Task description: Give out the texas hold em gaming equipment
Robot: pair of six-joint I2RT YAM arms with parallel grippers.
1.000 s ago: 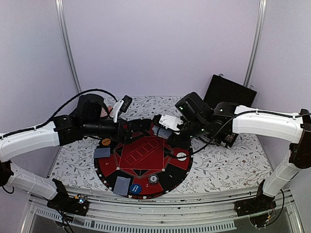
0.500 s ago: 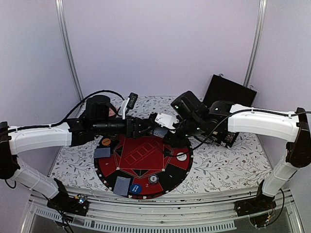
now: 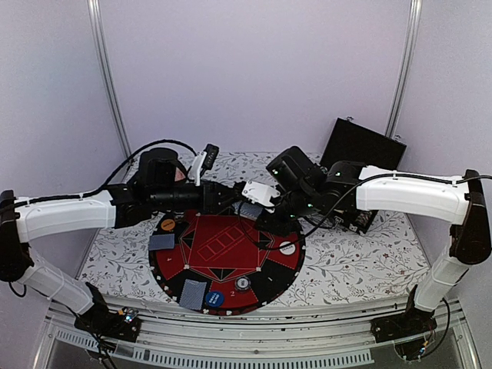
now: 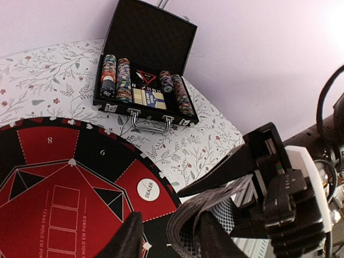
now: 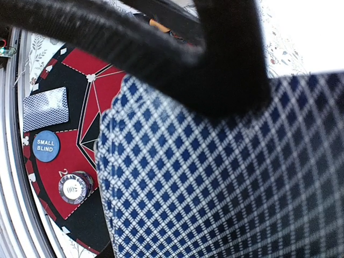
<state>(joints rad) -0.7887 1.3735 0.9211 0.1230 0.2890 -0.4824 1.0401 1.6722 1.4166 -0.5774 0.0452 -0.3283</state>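
Step in hand: dealing. Left end effector (image 4: 169, 239) straddles the deck (image 4: 185, 217) edge (whether it grips, I cannot tell), over the poker mat (image 4: 64, 177). Right end effector (image 3: 260, 204) pinches the deck. Next move, in my judgement: peel one card off alone.

Finishes and materials
The round mat (image 4: 32, 145) is finished matt; the bench (image 4: 48, 70) is covered with flower-printed cloth; the card deck (image 5: 226, 177) is printed smooth; the case handle (image 4: 150, 124) is made of shiny metal.
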